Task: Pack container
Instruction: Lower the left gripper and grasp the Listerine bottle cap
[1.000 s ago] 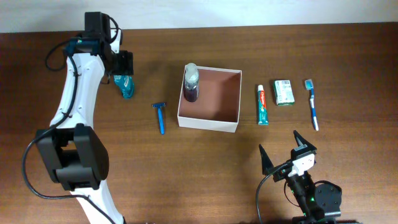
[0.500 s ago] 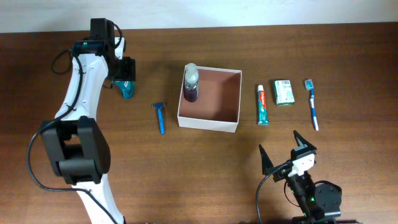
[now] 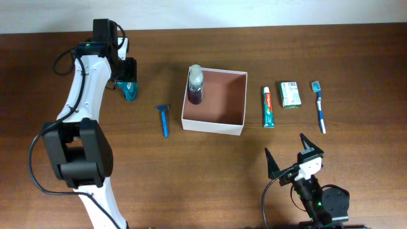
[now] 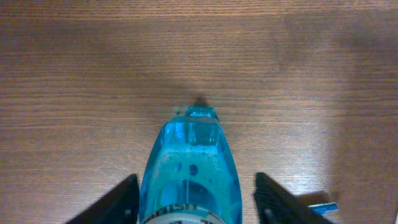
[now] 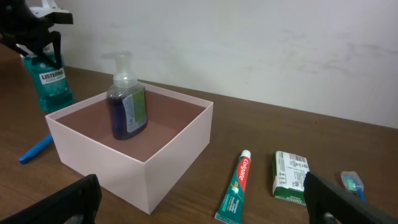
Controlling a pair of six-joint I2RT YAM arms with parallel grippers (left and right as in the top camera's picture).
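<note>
The container (image 3: 213, 125) is a square white-walled box with a pinkish-brown inside, at mid-table; it also shows in the right wrist view (image 5: 99, 162). A purple soap pump bottle (image 3: 195, 84) stands in its back left corner. A blue mouthwash bottle (image 3: 129, 90) is on the table at the far left. My left gripper (image 3: 128, 71) is open with a finger on each side of that bottle (image 4: 189, 155); the right finger stands clear of it. My right gripper (image 3: 292, 156) is open and empty near the front edge, facing the box.
A blue razor (image 3: 164, 119) lies left of the box. Right of the box lie a toothpaste tube (image 3: 269, 107), a small green-and-white carton (image 3: 290, 94) and a blue toothbrush (image 3: 320, 108). A white wall runs behind the table.
My left gripper has shifted slightly down toward the mouthwash bottle and now straddles it. The right arm has not moved.
</note>
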